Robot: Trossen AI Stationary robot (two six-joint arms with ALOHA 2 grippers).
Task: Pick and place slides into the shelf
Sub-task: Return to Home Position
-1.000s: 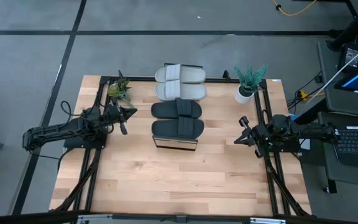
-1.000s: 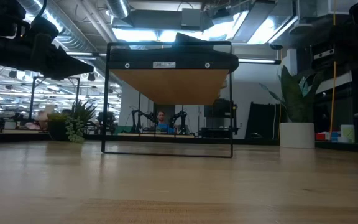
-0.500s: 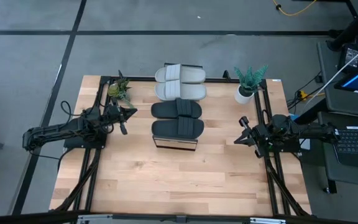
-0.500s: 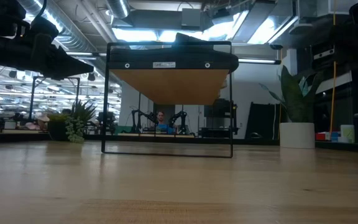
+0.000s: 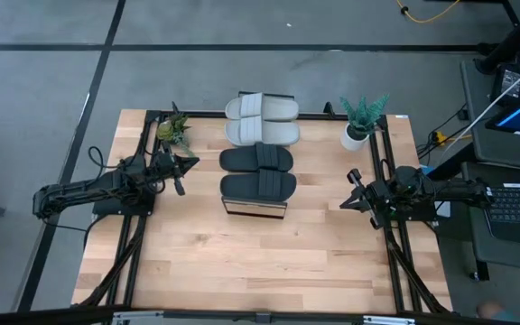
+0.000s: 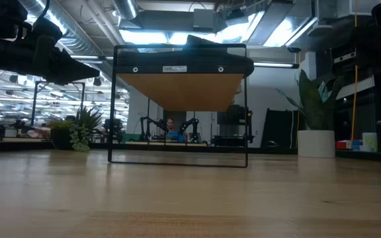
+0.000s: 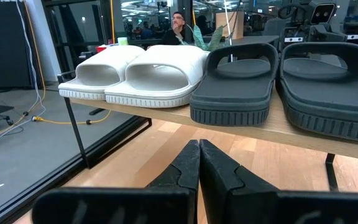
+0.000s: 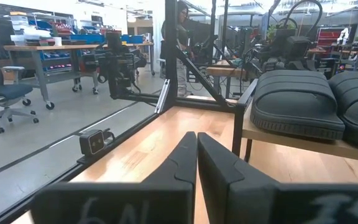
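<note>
High view | you are seeing four slides (image 5: 258, 159) sitting on the shelf (image 5: 255, 208) | left gripper (image 7: 199, 149), right gripper (image 8: 196, 140) flanking it, both pinched together.

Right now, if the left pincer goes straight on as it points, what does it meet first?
Probably the shelf, at its wooden edge under the black slide beside the grey ones. Depth is unclear; the shut left pincer might pass below it.

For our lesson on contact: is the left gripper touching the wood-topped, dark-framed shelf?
Apart. The high view shows bare wooden tabletop between the left gripper and the wood-topped, dark-framed shelf.
</note>
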